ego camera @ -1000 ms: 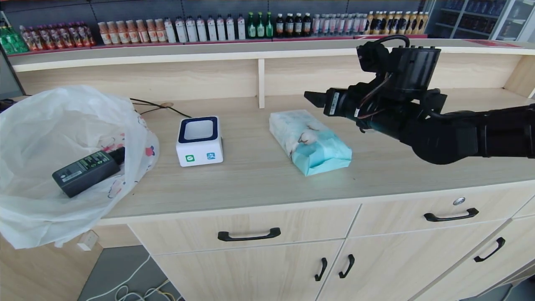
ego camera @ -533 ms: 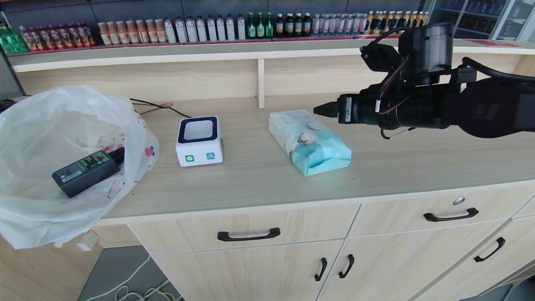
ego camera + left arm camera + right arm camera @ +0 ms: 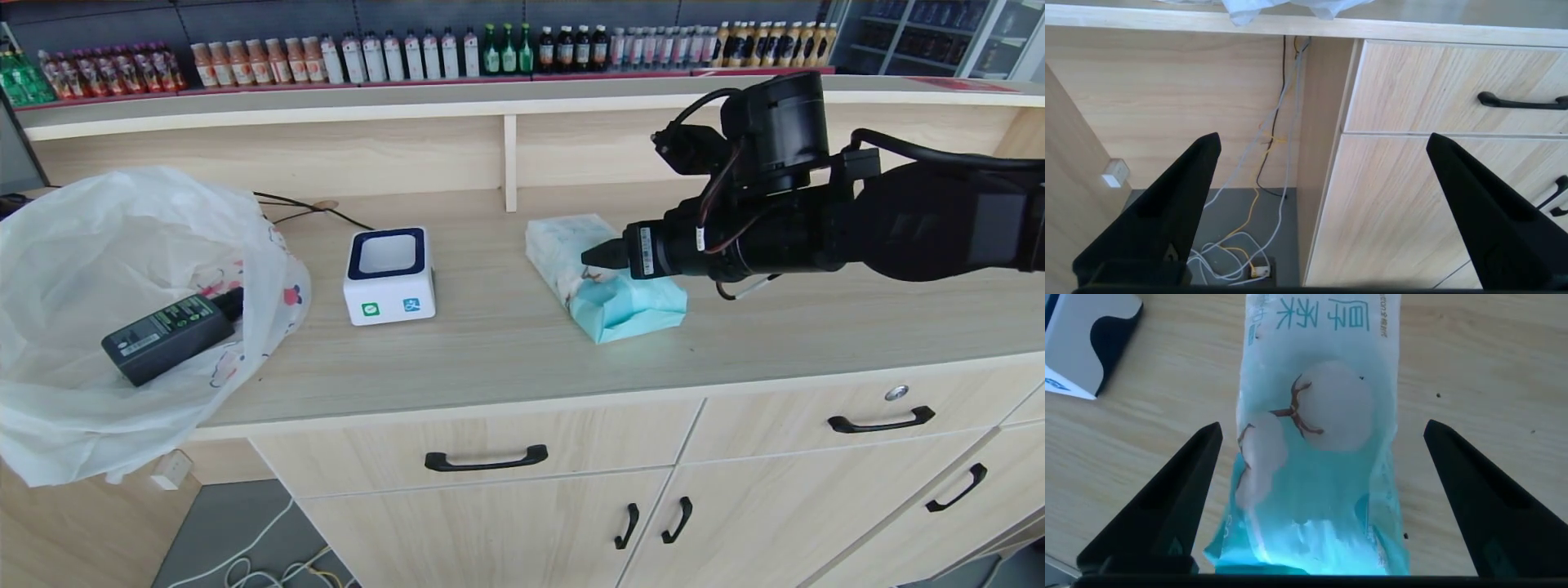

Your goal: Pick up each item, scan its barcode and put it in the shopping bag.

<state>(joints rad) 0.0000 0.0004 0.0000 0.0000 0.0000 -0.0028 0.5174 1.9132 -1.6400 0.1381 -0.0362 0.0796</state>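
**Checkout scene.** Right hand (image 3: 594, 256), fingers spread wide, over the tissue pack (image 3: 629, 310), which lies flat on the worktop (image 3: 490, 343) right of the scanner (image 3: 389, 275). Shopping bag (image 3: 98, 245), left of the scanner, holds a black adapter (image 3: 167, 333). Left hand (image 3: 1323, 147) likewise spread wide.

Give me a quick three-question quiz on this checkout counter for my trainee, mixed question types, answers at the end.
1. True or false: the scanner stands between the bag and the tissue pack.
2. What lies in the bag? A) a black adapter B) a cup C) a can
3. Fill in: the right gripper hangs over the tissue pack with its jaws ____.
Key: 1 true; 2 A; 3 open.
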